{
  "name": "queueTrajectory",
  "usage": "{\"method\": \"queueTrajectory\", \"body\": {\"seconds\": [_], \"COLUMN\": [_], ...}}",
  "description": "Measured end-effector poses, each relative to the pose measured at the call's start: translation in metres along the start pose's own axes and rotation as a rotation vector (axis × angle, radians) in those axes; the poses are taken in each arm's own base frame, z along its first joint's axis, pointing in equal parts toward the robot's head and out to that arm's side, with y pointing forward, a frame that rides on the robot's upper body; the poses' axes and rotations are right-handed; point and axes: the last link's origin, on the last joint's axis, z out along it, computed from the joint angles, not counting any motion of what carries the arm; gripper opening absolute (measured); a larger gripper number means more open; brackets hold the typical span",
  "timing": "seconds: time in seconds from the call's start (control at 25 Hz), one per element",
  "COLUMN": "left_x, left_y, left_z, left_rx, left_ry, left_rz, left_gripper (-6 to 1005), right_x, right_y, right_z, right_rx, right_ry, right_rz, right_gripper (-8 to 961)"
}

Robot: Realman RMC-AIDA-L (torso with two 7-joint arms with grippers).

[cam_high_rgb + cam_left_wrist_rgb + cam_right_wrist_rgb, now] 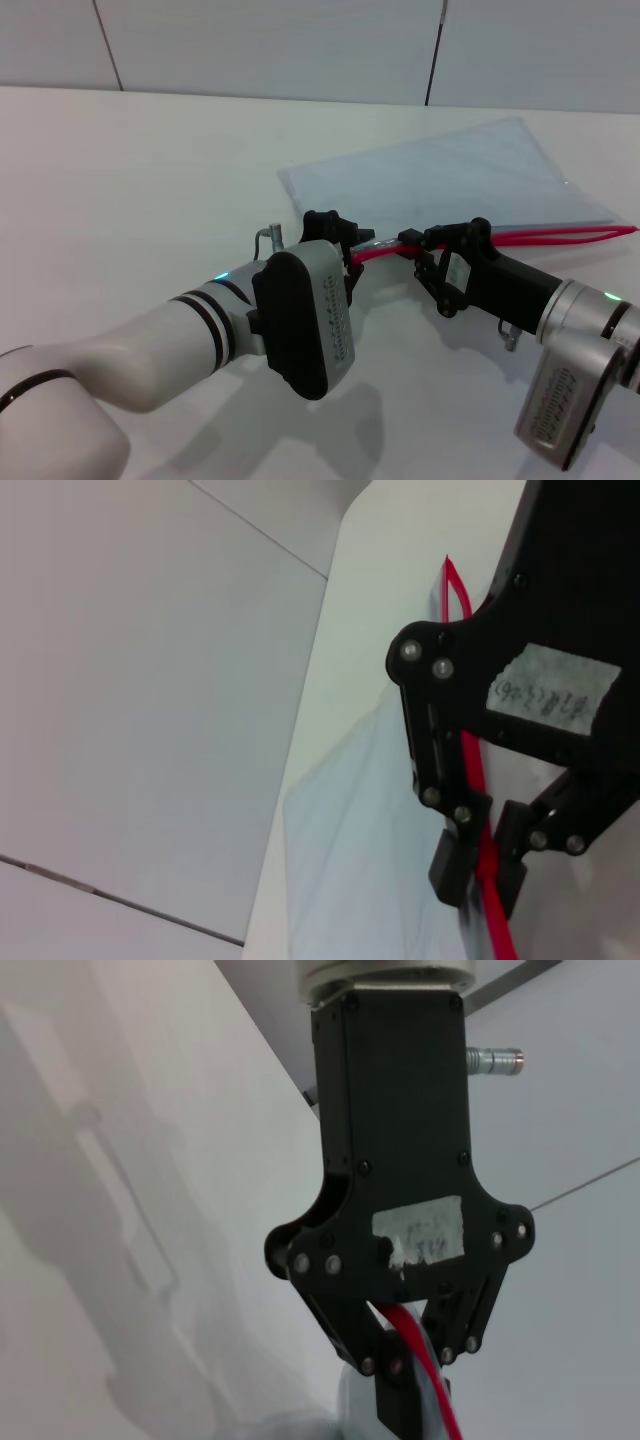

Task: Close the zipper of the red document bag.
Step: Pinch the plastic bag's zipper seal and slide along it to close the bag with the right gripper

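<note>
White worktop (120, 180), pale wall panels behind. Bag (450, 175) lies flat toward the far right of the worktop, translucent blue-grey, near long edge carrying the zipper (560, 236), a thin red strip.

Both grippers meet at the bag's near-left corner, close together. Left gripper (345, 240) comes in from the left; in the right wrist view its jaws are pinched onto the red strip (425, 1355). Right gripper (425, 243) comes in from the right, just beside the left one; left wrist view shows its jaws (478, 865) closed on the strip (470, 755) too.

At the far right end the zipper splits into two red lines with a narrow gap between them, so that stretch is open.
</note>
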Motion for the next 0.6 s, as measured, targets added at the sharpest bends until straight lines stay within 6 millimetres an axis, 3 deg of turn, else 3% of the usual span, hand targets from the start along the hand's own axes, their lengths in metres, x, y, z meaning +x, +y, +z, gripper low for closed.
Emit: {"method": "queueTrajectory", "body": {"seconds": [0.6], "left_x": [-0.0011], "left_y": [-0.0006], "left_z": [0.0000], "left_rx": [0.002], "left_ry": [-0.003], "left_rz": [-0.003], "left_gripper": [111], "right_x": [0.0035], "right_y": [-0.0015], "right_z": [-0.0020], "right_rx": [0.015], "right_ry": [0.018], "right_rz": [0.007], "right_gripper": [77]}}
